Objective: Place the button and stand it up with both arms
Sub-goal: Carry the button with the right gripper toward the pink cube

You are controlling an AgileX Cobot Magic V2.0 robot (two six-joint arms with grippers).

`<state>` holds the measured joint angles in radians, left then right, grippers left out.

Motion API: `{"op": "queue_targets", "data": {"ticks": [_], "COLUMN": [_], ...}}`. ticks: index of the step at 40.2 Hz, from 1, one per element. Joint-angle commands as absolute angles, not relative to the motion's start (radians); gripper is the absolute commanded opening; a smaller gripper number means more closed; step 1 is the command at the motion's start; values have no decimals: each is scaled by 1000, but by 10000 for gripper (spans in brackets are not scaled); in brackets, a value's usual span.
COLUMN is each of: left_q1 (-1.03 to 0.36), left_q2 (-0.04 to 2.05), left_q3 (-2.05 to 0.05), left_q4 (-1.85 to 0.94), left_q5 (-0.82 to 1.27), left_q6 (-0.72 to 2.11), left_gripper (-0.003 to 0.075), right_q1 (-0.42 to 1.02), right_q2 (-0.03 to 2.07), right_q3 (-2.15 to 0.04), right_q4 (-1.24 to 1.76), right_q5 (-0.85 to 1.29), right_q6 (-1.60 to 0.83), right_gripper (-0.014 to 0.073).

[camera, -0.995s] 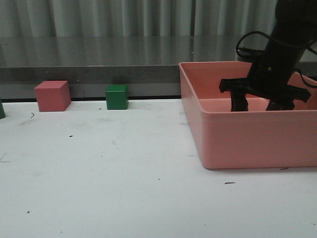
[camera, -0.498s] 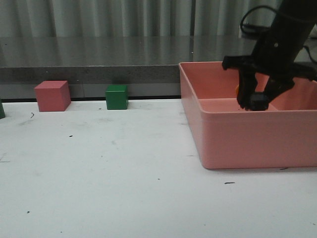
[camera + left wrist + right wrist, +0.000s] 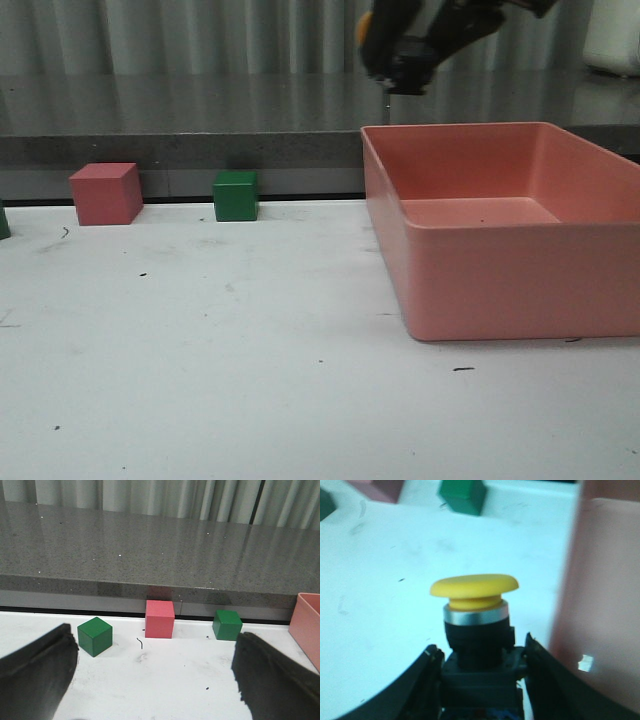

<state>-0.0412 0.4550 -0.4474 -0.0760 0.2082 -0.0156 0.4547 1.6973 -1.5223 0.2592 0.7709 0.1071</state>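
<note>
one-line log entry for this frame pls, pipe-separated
phase: carry | right gripper: jaws shut on button, held above pink bin | left gripper: open, holding nothing | cubes: on table

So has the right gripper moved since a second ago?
Yes. The right gripper, shut on the button, has risen out of the pink bin and now hangs above its back left corner.

lab test bench | white scuffed table [image 3: 200, 380] | grey counter [image 3: 150, 550] | pleated curtain [image 3: 200, 35]
</note>
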Motion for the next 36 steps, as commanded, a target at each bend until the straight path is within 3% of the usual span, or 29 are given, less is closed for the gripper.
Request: {"op": "queue_targets", "data": {"ticks": [1, 7, 16, 29, 36], "left_q1": [-40, -40, -40, -40, -40], "left_q2": [466, 466, 466, 466, 466], "left_q3": [-477, -477, -477, -477, -477], "left_q4": [-88, -88, -88, -88, -88], "left_q5": [131, 131, 131, 133, 133], "left_q6": [-19, -19, -19, -19, -19], "left_gripper": [596, 596, 596, 596, 596], "right_q1": [540, 679, 799, 804, 803], "right_q2": [1669, 1756, 2003, 2233, 2275], "right_q3": [-1551, -1605, -1866, -2070, -2076], "right_q4": [320, 331, 322, -104, -103], "right_q5": [715, 705, 821, 953, 904], "right_q6": [80, 81, 137, 754, 844], "right_gripper": [194, 194, 194, 194, 194]}}
